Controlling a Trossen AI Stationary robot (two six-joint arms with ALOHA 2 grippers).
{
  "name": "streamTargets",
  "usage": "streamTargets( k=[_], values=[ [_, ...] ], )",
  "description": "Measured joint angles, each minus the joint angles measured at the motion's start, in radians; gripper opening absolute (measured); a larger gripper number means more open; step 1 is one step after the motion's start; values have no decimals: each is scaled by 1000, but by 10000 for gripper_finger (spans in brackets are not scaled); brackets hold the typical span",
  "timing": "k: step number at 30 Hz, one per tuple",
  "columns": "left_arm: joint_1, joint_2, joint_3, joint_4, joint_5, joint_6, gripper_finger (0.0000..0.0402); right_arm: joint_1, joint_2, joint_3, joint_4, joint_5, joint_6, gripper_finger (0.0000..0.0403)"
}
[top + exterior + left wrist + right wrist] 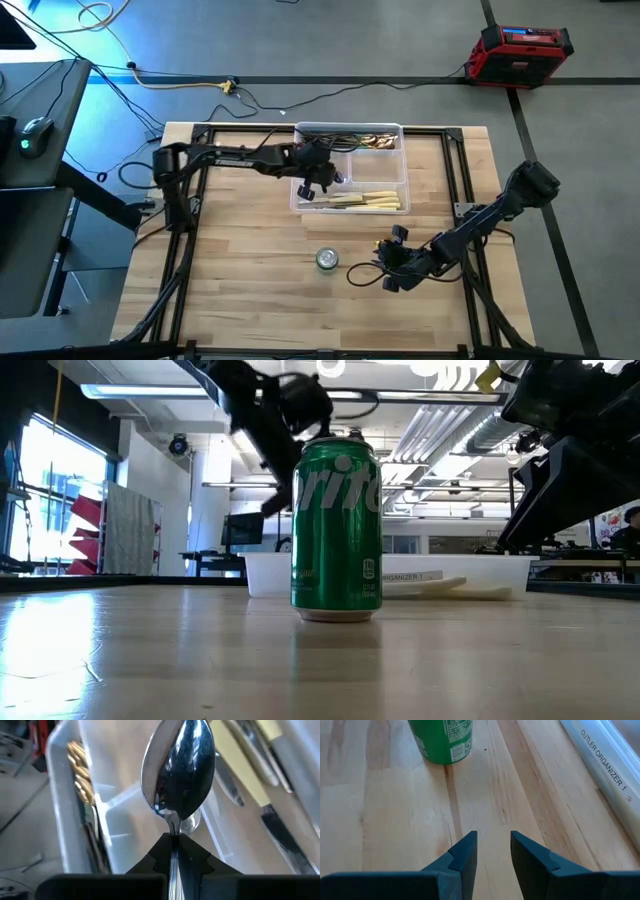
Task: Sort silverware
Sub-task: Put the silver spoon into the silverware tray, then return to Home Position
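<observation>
My left gripper hovers over the clear divided tray and is shut on a shiny silver spoon. The tray holds cream-handled knives in its near compartment and gold-ended pieces in its far one; the left wrist view shows those knives and gold ends lying below the spoon. My right gripper is open just above the bare wood. It stands near the table's near right part and points at a green can. My left gripper pinches the spoon by its neck, right behind the bowl, between the two fingers. The handle runs back along the fingers and shows between them. The bowl sticks out past the fingertips. The spoon is lifted clear, above the tray.
The green can stands upright on the wood, near the tray's near side and left of my right gripper; it fills the middle of the low view. A black frame runs around the table top. Bare wood lies left of the can.
</observation>
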Motion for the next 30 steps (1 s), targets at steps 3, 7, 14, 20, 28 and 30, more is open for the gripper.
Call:
streamTargets(
  k=[3, 7, 14, 20, 28, 30],
  values=[
    [11, 45, 0, 13, -21, -1, 2, 0, 0, 0, -1, 0, 0, 103],
    [21, 83, 0, 53, -60, -18, 14, 0, 0, 0, 0, 0, 0, 103],
    [37, 90, 0, 58, -126, -44, 51, 0, 0, 0, 0, 0, 0, 103],
    [-12, 26, 0, 31, -360, -104, 77, 0, 0, 0, -3, 0, 0, 103],
    [-128, -221, 1, -347, -366, -415, 77, 8, 0, 0, 15, -2, -20, 103],
    [-144, -301, 1, -487, -320, -501, 75, 19, 0, 0, 54, 2, -63, 103]
  ],
)
